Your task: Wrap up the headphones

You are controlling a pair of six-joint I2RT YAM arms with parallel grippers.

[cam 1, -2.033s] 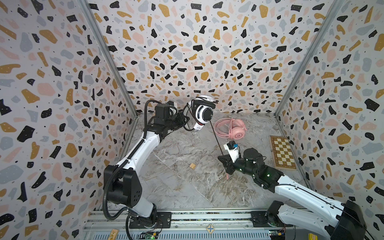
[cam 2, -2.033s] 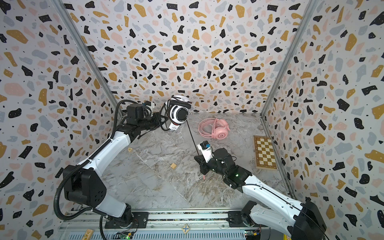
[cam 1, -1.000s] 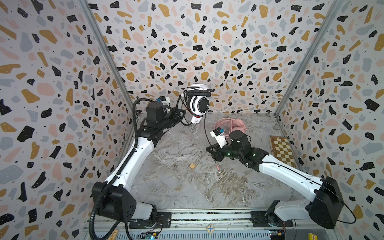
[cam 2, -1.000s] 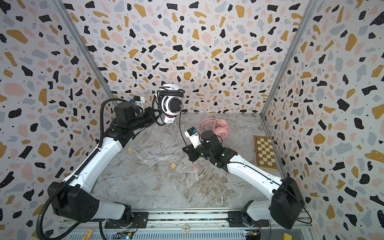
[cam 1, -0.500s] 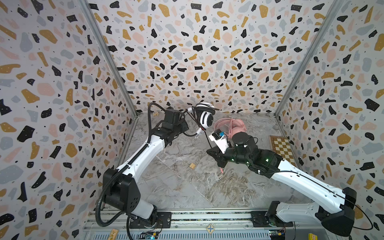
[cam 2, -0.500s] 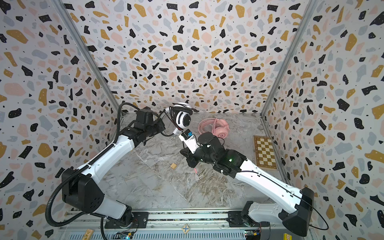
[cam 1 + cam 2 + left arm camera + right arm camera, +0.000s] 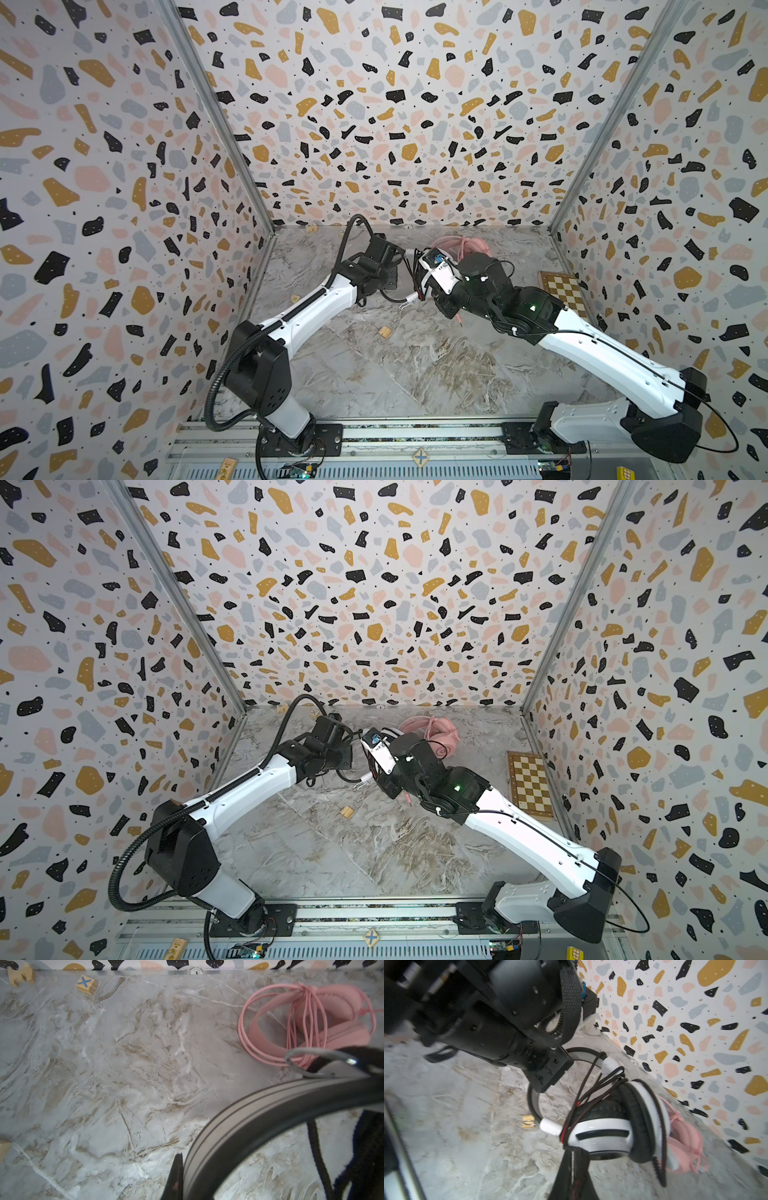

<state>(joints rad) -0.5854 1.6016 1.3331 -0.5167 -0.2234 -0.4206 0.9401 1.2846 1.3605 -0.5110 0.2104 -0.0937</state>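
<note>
White headset now lower, left tool clamping headband, right tool pinching cable close in: another loop on.

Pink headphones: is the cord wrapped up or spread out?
Wrapped up. The left wrist view shows the pink cable looped in coils and wound around the pink headphones.

Enclosed test cell in a robot lab.

Terrazzo-print walls close in three sides of a marble-look tabletop and meet at bare metal corner posts. Along the open front runs an aluminium rail. It carries the bases of a left arm and a right arm, with exposed wiring and a circuit board below.
</note>
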